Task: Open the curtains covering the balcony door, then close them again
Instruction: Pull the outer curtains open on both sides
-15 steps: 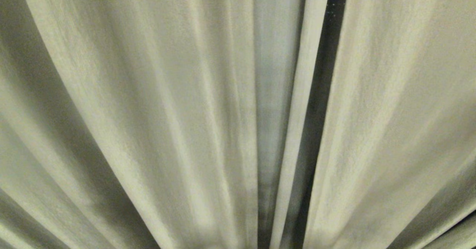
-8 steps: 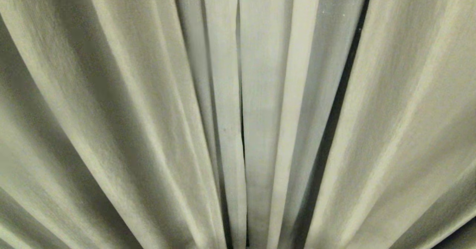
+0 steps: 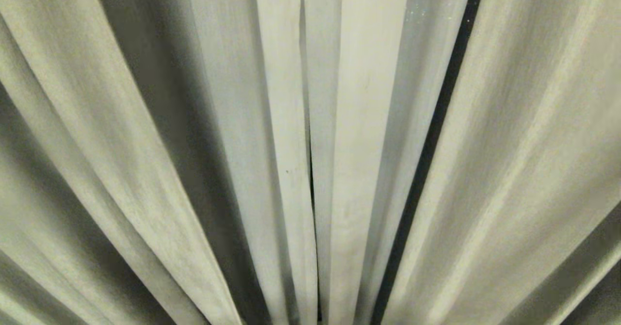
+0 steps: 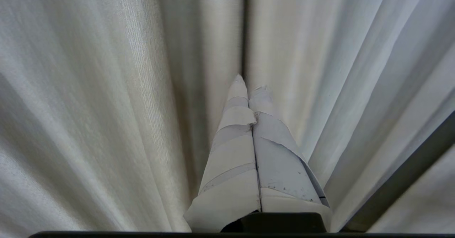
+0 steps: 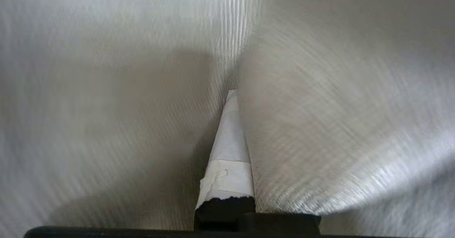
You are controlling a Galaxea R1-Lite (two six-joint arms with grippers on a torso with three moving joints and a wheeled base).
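The cream pleated curtains (image 3: pixel 145 160) fill the head view, hanging drawn across with their edges meeting at a thin seam (image 3: pixel 310 179). A narrow dark slit (image 3: pixel 436 136) runs between folds to the right of it. The balcony door is hidden behind the cloth. My left gripper (image 4: pixel 249 83) is shut with nothing in it, its taped fingers (image 4: pixel 234 152) pointing at the curtain (image 4: pixel 106 106) without pressing it. My right gripper (image 5: pixel 234 92) is shut and pushed into the curtain (image 5: pixel 337 124); one taped finger (image 5: pixel 229 152) shows and cloth lies over the other. Neither arm shows in the head view.
A dark straight strip (image 4: pixel 401 181) crosses the corner of the left wrist view beside the folds. Curtain fabric fills every view.
In the head view the folds have shifted: the seam between the two panels has come into the middle, the broad left fold has drawn into narrower pleats, and the dark slit has moved slightly right.
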